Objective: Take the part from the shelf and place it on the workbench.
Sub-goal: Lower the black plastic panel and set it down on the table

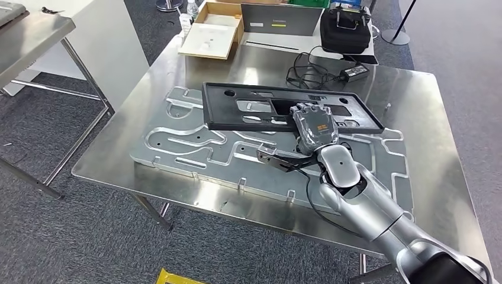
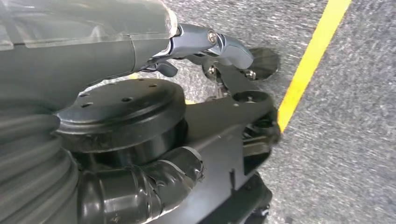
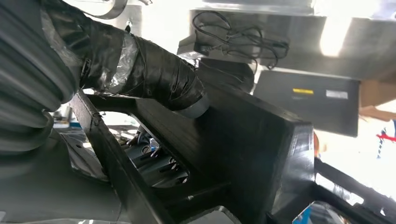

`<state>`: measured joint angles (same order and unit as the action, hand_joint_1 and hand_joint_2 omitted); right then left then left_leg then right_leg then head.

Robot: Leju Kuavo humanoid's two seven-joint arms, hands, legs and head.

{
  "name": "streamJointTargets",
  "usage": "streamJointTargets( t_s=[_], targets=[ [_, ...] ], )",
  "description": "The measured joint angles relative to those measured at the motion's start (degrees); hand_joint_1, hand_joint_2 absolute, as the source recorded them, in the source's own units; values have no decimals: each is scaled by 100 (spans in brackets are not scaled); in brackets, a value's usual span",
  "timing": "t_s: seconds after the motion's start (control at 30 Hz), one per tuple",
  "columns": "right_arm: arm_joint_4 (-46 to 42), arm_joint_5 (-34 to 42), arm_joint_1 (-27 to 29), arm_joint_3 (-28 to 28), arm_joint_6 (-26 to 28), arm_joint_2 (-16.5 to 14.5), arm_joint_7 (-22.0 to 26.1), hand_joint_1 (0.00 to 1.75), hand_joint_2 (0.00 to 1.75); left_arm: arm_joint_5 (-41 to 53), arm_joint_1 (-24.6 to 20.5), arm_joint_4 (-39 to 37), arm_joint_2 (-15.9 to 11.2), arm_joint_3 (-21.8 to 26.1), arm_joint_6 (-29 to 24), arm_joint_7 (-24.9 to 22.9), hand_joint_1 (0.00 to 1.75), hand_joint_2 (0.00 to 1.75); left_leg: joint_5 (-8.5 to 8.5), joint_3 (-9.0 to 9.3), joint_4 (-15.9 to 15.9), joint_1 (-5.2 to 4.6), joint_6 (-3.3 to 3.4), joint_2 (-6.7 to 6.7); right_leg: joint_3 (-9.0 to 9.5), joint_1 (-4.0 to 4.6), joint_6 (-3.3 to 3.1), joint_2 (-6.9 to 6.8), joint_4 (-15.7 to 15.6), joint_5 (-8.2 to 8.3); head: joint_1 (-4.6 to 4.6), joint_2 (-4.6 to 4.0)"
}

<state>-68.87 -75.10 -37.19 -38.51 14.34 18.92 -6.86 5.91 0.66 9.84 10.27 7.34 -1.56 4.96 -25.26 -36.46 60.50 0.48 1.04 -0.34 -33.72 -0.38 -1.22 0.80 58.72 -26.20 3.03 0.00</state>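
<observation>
A: Going from the left of the head view: a bare stretch of the steel tabletop [image 1: 112, 151], then the silver fixture plate [image 1: 195, 148] with its cut-out slots, and above that plate the part [image 1: 237, 106], a flat black frame with openings through it.

B: So it's already down on the workbench?

A: Not yet. Its left end is raised above the plate; the right robot hand [image 1: 314, 125] is over its right half, fingers curled down across the near rail. I'd call that a hold on the part, not a spread palm.

B: How would it handle?

A: My guess is stiff moulded plastic, light for its size, long enough to swing if gripped at one end. The smooth rails could slip, so a grasp through an opening near the middle seems safest.

B: What does the right wrist view add?

A: The underside of the grip: a taped black finger [image 3: 154, 77] pressed against the part's thick black wall [image 3: 243, 140], which the head view hides behind the back of the hand. It also catches the coiled cable [image 3: 238, 35] at the far side.

B: And the left robot hand [image 2: 205, 46]?

A: It hangs over grey floor beside a yellow line [image 2: 313, 56]. Fingers curled or apart, I can't tell.
</observation>
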Motion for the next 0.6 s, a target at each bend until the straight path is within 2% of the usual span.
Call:
streamJointTargets(
  t_s=[0.03, 0.07, 0.17, 0.2, 0.3, 0.43, 0.6],
  targets=[
    [133, 42, -33, 8, -39, -13, -21, 175, 175, -2, -4, 0, -2, -1, 4, -6, 0, 175, 65, 26, -131, -12, 27, -6, -8, 5, 28, 1, 12, -18, 2, 0],
    [293, 94, -64, 21, -68, -24, -37, 175, 175, -3, -5, 0, -3, -2, 14, -10, 0, 175, 56, 27, -159, -18, 39, -11, -18, 14, 52, 0, 21, -31, 2, 0],
    [859, 264, -156, 109, -96, -70, -39, 175, 175, -8, 14, 0, 0, -4, 51, 9, 0, 175, 124, 30, -205, -18, 27, -28, -23, 22, 30, -14, 17, -37, 1, 0],
    [1057, 313, -189, 149, -94, -87, -32, 131, 131, -11, 13, 0, 0, -4, 64, 24, 0, 175, 126, 28, -207, -22, 23, -36, -18, 19, 11, -20, 4, -33, 3, 0],
    [1604, 434, -269, 251, -91, -140, 11, 0, 0, -31, -8, 0, 0, -4, 99, 54, 0, 175, 111, 29, -207, -28, 47, -50, 8, 18, 12, -34, -38, -36, 3, 0],
    [2200, 537, -329, 320, -124, -246, 94, 0, 0, -62, -17, 0, 0, -4, 174, 33, 0, 175, 97, 43, -206, -35, 74, -49, 33, 17, 24, -34, -66, -31, 3, 0],
    [2810, 615, -433, 357, -254, -403, 124, 0, 0, -137, -22, 0, 1, -3, 153, -5, 0, 175, 98, 46, -201, -39, 86, -44, 37, 12, 106, -33, -74, -19, 3, 0]
  ],
)
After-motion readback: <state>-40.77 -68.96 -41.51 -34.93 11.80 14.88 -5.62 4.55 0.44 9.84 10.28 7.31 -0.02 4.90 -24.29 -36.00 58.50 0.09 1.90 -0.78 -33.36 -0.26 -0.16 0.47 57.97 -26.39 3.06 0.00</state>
